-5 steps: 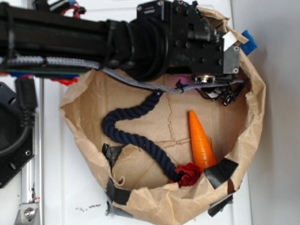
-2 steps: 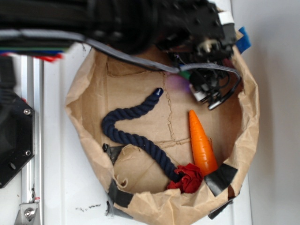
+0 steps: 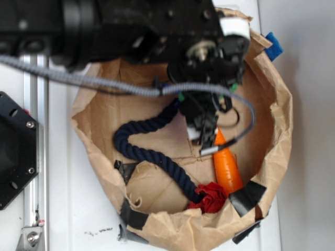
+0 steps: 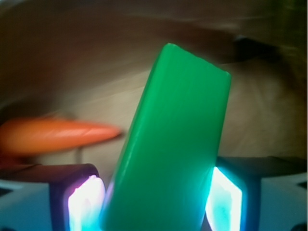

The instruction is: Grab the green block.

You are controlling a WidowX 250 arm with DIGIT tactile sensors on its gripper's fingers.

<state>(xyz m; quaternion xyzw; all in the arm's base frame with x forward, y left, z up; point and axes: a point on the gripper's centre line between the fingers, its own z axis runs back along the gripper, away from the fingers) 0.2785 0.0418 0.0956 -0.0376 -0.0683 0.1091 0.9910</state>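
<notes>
The green block (image 4: 168,144), a smooth bright green bar, fills the middle of the wrist view. It stands tilted between my two lit pads (image 4: 224,202), and my gripper (image 4: 154,204) is shut on it. In the exterior view my gripper (image 3: 205,137) hangs over the middle of the brown paper bag (image 3: 282,130), just above the tip of the orange cone (image 3: 226,168). There the arm hides nearly all of the block. The cone (image 4: 57,135) lies to the left, behind the block, in the wrist view.
A dark blue rope (image 3: 146,151) snakes across the bag's floor to a red cloth (image 3: 211,196) at the front. Blue tape (image 3: 272,46) sticks to the bag's far right rim. A black mount (image 3: 13,151) and a metal rail (image 3: 39,157) stand on the left.
The arm has swung from the bag's upper right rim down and left to its middle. The gripper now covers the cone's tip.
</notes>
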